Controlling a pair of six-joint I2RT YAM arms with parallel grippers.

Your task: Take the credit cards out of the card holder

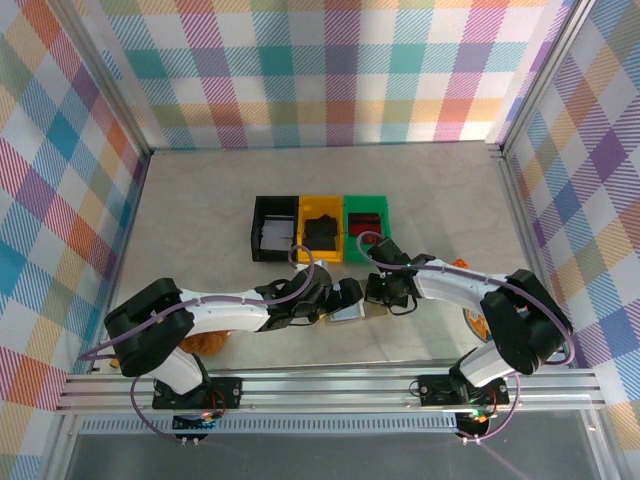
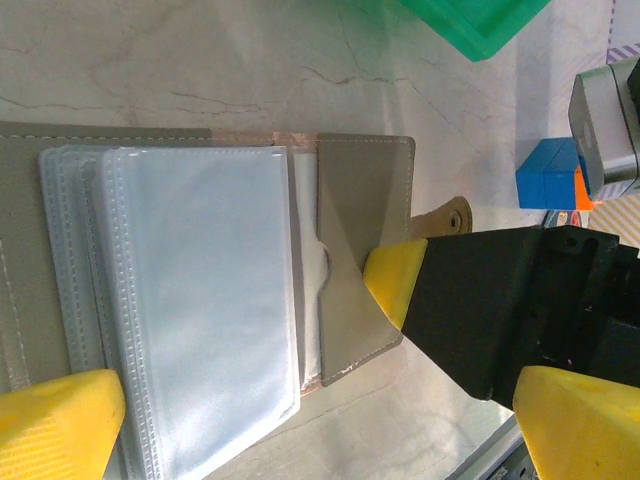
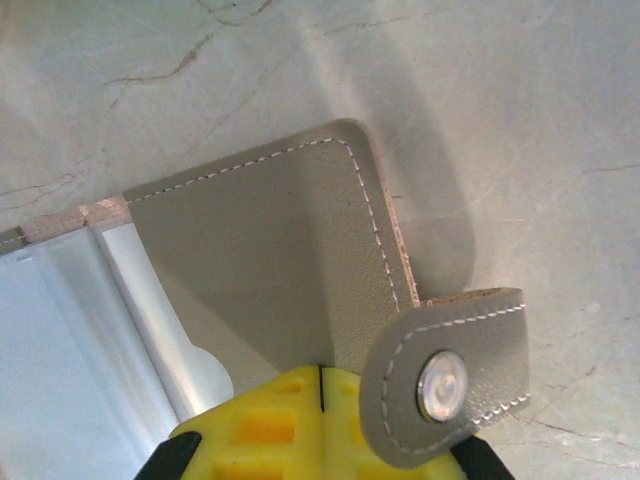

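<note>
1. Spread to full width: left gripper [image 2: 325, 430], its yellow fingertips [image 2: 60, 425] poised at either side of the open card holder [image 2: 365, 200], clamped on nothing.
2. Closed tight: right gripper [image 3: 320, 420], both tips pressed together and planted on the outer edge of the holder's end panel, just beside the snap tab [image 3: 445, 385].
3. Flat and open on the table [image 1: 200, 220]: the card holder, close to the near edge at about mid-width, between the ends of the two arms, grey inside facing up.
4. Fanned across its middle: a stack of clear plastic sleeves [image 2: 190, 300]. Tucked in the end panel's pocket: a pale sheet [image 2: 312, 270], card or sleeve impossible to tell.
5. Farther back, toward the table's middle: three small bins touching in a row, with the black bin [image 1: 262, 212] on the left, the yellow bin [image 1: 307, 250] in the centre and the green bin [image 1: 350, 205] on the right, the green one nearest the right gripper.
6. Inside them: a pale item [image 1: 272, 237] in the black, a dark item [image 1: 322, 230] in the yellow, a reddish item [image 1: 365, 222] in the green.
7. Near the front edge, partly hidden by the arms: an orange object [image 1: 205, 343] by the left arm, another [image 1: 477, 322] by the right.
8. Around the table on three sides: plaid walls [image 1: 330, 70] in pastel checks.
</note>
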